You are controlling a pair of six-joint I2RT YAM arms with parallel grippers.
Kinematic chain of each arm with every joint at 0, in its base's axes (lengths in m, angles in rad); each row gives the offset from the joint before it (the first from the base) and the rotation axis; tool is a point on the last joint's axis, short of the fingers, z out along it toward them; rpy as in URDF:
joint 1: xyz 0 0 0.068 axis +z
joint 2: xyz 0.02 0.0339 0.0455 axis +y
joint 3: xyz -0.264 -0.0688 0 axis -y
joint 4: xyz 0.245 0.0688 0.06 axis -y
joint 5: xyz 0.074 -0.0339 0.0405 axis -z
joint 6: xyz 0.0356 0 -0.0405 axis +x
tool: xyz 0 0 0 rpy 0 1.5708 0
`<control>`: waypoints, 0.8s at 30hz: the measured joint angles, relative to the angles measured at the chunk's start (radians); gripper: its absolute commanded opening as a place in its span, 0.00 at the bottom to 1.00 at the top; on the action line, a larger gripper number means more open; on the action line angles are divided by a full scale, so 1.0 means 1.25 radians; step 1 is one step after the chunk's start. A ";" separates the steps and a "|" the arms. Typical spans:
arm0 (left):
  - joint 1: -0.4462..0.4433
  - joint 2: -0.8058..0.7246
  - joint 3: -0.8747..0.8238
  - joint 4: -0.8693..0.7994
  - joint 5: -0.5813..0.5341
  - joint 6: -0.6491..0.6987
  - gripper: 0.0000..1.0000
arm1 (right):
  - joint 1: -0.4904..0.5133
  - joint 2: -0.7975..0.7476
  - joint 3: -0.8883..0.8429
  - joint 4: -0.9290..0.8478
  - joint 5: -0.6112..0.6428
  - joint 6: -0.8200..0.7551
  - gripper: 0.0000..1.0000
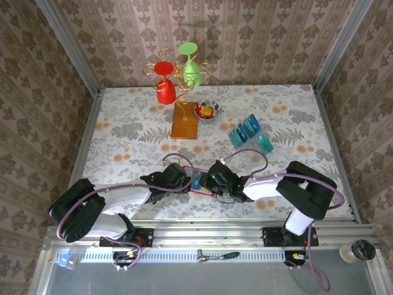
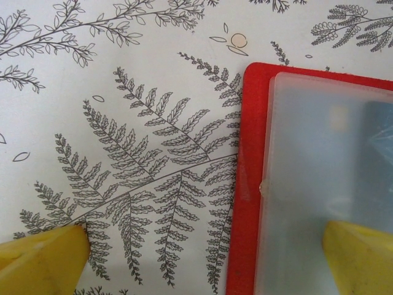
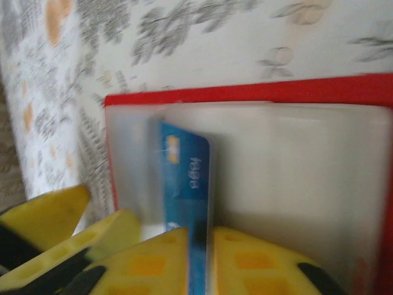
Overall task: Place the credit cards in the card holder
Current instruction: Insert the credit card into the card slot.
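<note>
The red card holder [image 1: 202, 191] lies open near the table's front, between both grippers. Its frosted clear sleeves [image 3: 288, 166] face up inside the red rim [image 3: 245, 91]. A teal-blue credit card [image 3: 183, 166] stands partly tucked into a sleeve. Its near end lies between the yellow fingers of my right gripper [image 3: 201, 252]. Those jaws are slightly apart, with a pale sliver beside the card. My left gripper [image 2: 206, 264] is wide open over the holder's left edge [image 2: 245, 184], one finger [image 2: 362, 258] over the sleeve and the other [image 2: 43, 261] over the tablecloth. More credit cards [image 1: 249, 131] stand in a clear rack.
An orange stand base [image 1: 184, 125] carries a wire tree with a red cup [image 1: 165, 90] and a green cup [image 1: 191, 72]. A small bowl [image 1: 207, 111] sits beside it. Patterned walls close in the table on three sides.
</note>
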State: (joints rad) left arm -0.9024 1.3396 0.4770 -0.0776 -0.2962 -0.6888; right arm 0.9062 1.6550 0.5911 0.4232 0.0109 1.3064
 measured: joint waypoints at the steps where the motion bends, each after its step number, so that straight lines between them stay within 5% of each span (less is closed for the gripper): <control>1: 0.000 0.000 0.000 0.000 0.000 0.000 1.00 | -0.004 -0.001 0.007 -0.001 -0.015 -0.011 0.37; 8: 0.000 -0.007 -0.009 0.009 0.000 0.000 1.00 | -0.029 -0.025 0.052 -0.121 -0.061 -0.106 0.42; 18: 0.017 -0.049 -0.024 -0.022 0.003 -0.009 1.00 | -0.033 -0.055 0.114 -0.325 -0.056 -0.234 0.19; 24: 0.045 -0.080 -0.035 -0.063 0.003 -0.013 1.00 | -0.033 -0.029 0.171 -0.348 -0.059 -0.272 0.14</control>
State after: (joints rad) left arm -0.8455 1.2400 0.4335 -0.1570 -0.2928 -0.7052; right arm 0.8646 1.6188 0.8051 -0.0120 -0.0624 0.9665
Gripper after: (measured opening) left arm 0.999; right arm 0.147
